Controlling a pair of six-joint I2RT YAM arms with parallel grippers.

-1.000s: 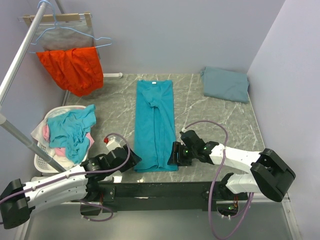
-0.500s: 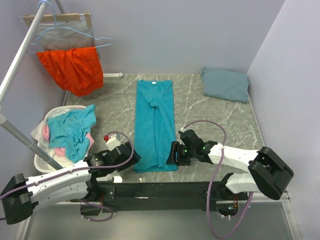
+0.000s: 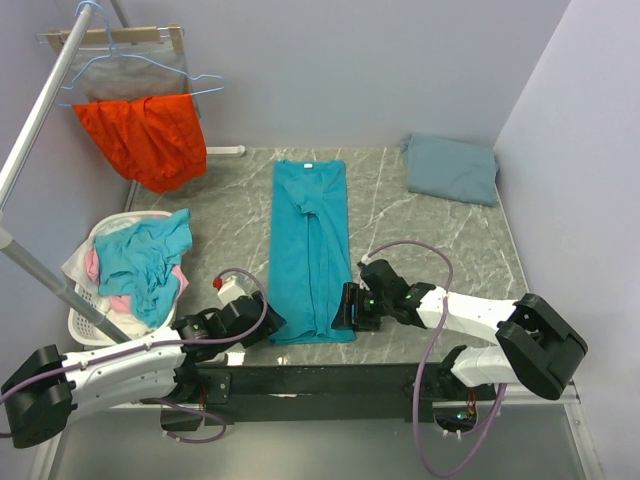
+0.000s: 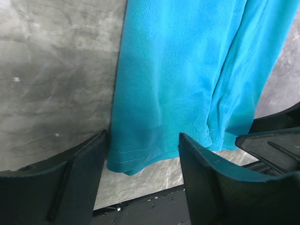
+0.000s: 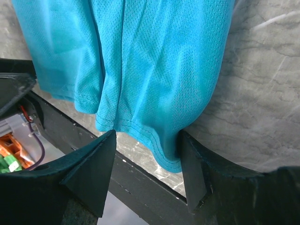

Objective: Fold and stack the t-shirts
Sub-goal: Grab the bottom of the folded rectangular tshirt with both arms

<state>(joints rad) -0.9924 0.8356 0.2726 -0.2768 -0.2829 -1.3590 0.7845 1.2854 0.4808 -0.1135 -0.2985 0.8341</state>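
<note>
A bright teal t-shirt [image 3: 310, 250], folded into a long narrow strip, lies in the middle of the table with its neck label at the far end. A slate grey-blue t-shirt [image 3: 452, 168] lies folded at the back right. My left gripper [image 3: 268, 322] is low at the near left corner of the teal hem. In the left wrist view the left gripper [image 4: 143, 154] stands open, its fingers on either side of the hem [image 4: 136, 157]. My right gripper [image 3: 348, 308] is at the near right corner. In the right wrist view the right gripper [image 5: 147, 159] is open astride the hem corner [image 5: 159, 140], and one fingertip [image 5: 190, 159] touches the cloth.
A white laundry basket [image 3: 84, 322] with teal and pink clothes stands at the left. An orange-red garment [image 3: 145, 135] hangs on a hanger at the back left, beside a slanted metal pole [image 3: 40, 110]. The black rail [image 3: 320, 380] of the table's near edge runs just below the hem.
My left gripper has come down a little, and its jaws widened, then narrowed slightly. The right gripper has barely moved.
</note>
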